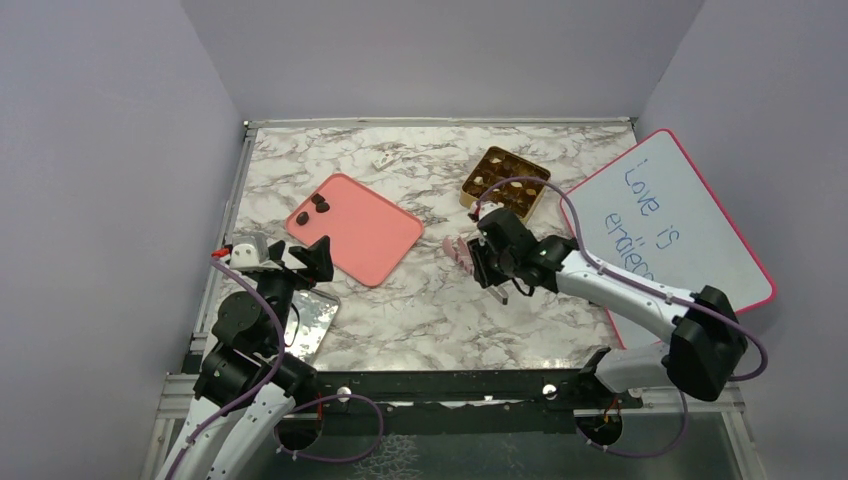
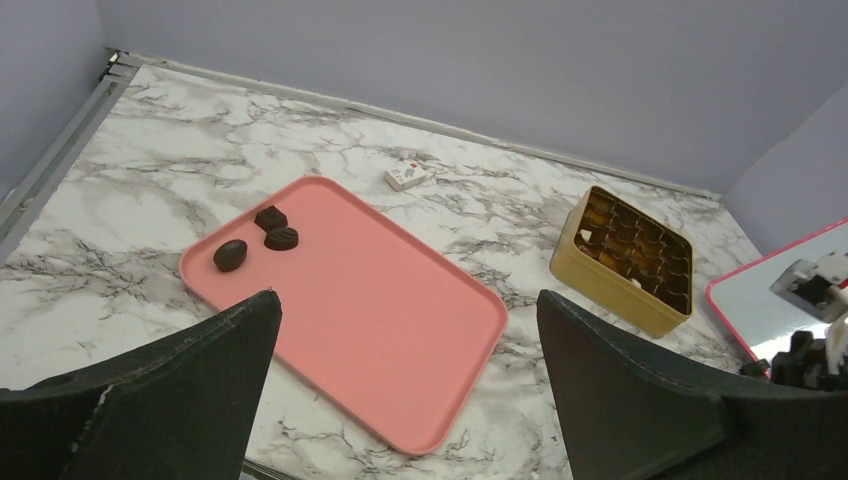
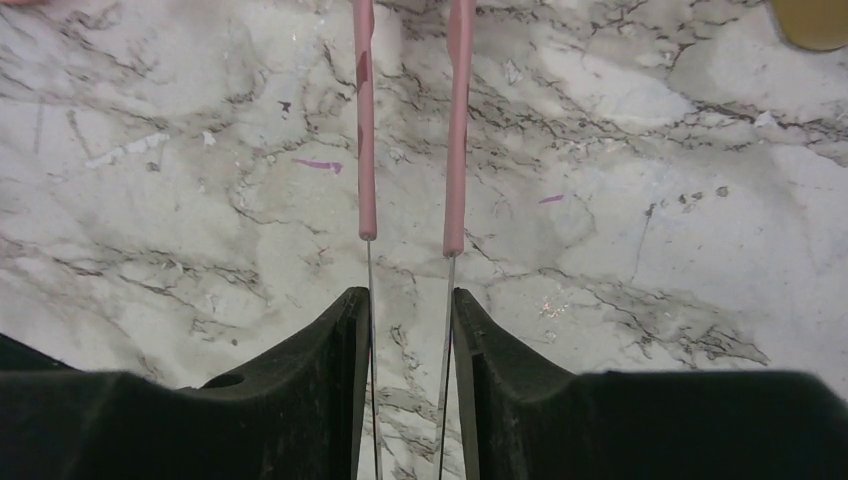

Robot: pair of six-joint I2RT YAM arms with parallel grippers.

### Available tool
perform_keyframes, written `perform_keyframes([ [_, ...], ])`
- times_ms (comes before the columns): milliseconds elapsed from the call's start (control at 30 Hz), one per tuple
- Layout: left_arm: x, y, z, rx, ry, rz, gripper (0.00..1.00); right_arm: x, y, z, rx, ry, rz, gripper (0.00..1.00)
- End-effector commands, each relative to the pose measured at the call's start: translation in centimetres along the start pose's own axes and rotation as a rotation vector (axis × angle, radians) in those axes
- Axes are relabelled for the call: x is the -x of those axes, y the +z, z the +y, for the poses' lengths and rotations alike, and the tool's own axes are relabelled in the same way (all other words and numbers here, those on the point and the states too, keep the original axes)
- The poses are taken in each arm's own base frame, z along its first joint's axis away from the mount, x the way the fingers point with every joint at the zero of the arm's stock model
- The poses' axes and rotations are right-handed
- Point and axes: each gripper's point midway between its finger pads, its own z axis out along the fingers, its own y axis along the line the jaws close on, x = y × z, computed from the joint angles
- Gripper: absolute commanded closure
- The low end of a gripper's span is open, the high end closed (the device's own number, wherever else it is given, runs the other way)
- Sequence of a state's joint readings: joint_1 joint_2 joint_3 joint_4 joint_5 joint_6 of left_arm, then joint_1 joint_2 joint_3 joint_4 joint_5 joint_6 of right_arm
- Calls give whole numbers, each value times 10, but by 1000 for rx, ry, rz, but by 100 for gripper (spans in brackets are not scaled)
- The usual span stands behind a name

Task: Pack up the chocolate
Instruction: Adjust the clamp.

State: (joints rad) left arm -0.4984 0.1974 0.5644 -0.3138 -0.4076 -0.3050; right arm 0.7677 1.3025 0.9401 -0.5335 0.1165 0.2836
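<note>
Right gripper (image 3: pixel 410 300) is closed narrow on one pink tweezers (image 3: pixel 366 150); left gripper (image 2: pixel 405 297) is spread wide, nothing held. Three chocolate pieces (image 2: pixel 281 238) are counted on one pink tray (image 2: pixel 350 275); one gold box (image 2: pixel 600 280) nearby.

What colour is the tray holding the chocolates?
The flat rectangular tray is salmon pink; the left wrist view shows it best.

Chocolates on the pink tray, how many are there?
3, all at the left corner of the pink tray: a square chocolate, an oval chocolate beside it, and a rounder chocolate a little apart. None look hidden.
</note>
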Motion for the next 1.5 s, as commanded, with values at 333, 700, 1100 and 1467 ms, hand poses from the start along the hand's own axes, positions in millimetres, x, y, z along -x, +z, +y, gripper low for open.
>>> perform_keyframes([
  [333,10,-2,-4,-24,-13,-35,1,-49,66,10,-134,-91,46,56],
  [700,10,-1,-7,-31,-22,-28,1,-64,79,7,-196,-65,70,55],
  [1100,0,3,-18,-57,-61,44,1,-71,87,8,-192,-58,82,57],
  [1467,-50,16,-59,-220,-53,324,2,3,29,31,-49,-211,-115,62],
])
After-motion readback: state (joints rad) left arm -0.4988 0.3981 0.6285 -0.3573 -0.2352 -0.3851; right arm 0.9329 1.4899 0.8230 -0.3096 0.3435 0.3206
